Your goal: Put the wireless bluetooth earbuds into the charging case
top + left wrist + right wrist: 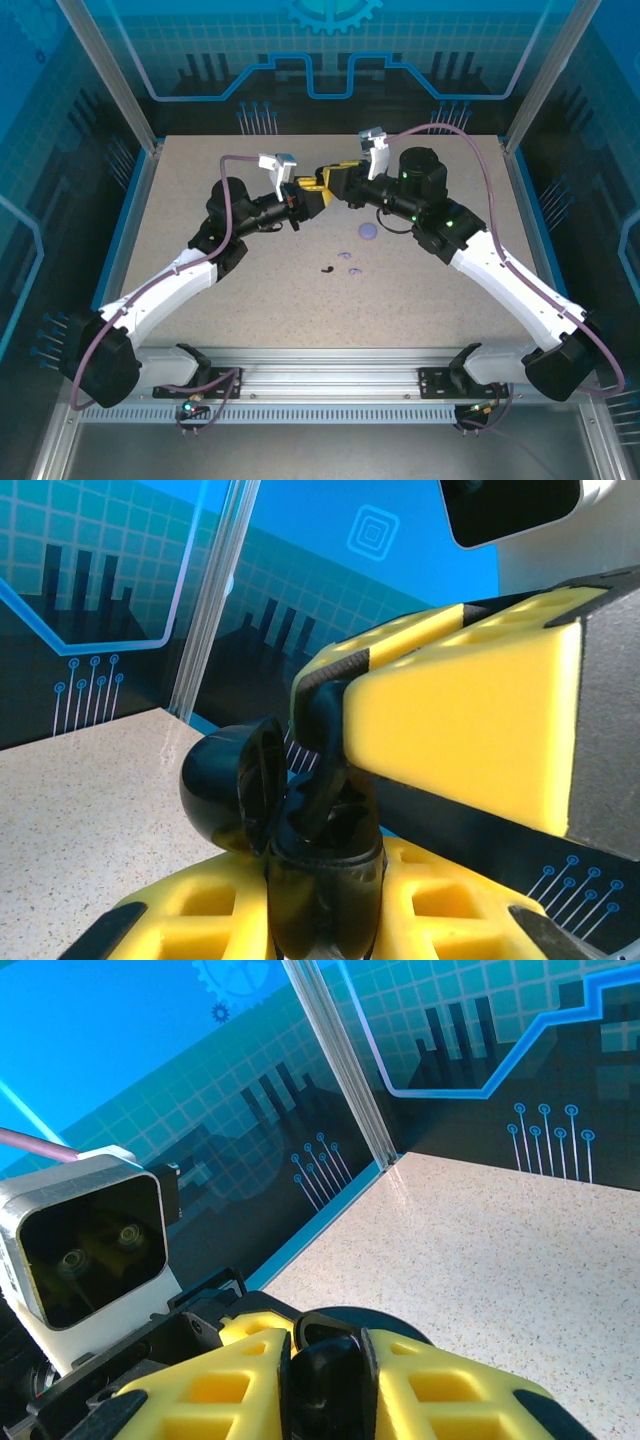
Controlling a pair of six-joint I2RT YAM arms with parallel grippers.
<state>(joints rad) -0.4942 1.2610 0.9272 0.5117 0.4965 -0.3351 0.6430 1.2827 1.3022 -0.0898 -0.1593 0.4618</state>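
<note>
So the black earbud is pinched in the right gripper, right at the mouth of the black case clamped by the left gripper, lid open toward 9 o'clock. Probably best eased in stem-first, kept square, never forced.

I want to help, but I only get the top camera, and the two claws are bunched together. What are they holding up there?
Observer: In the left wrist view, the left claw is shut on a small round black plastic charging case, its lid standing open.
Operator: And the other claw?
Observer: The right wrist view shows the right claw shut on a tiny black stemmed plastic earbud.
Operator: Is it in yet?
Observer: The left wrist view shows its lower end reaching into the case's open mouth. I cannot tell whether it is seated.
</note>
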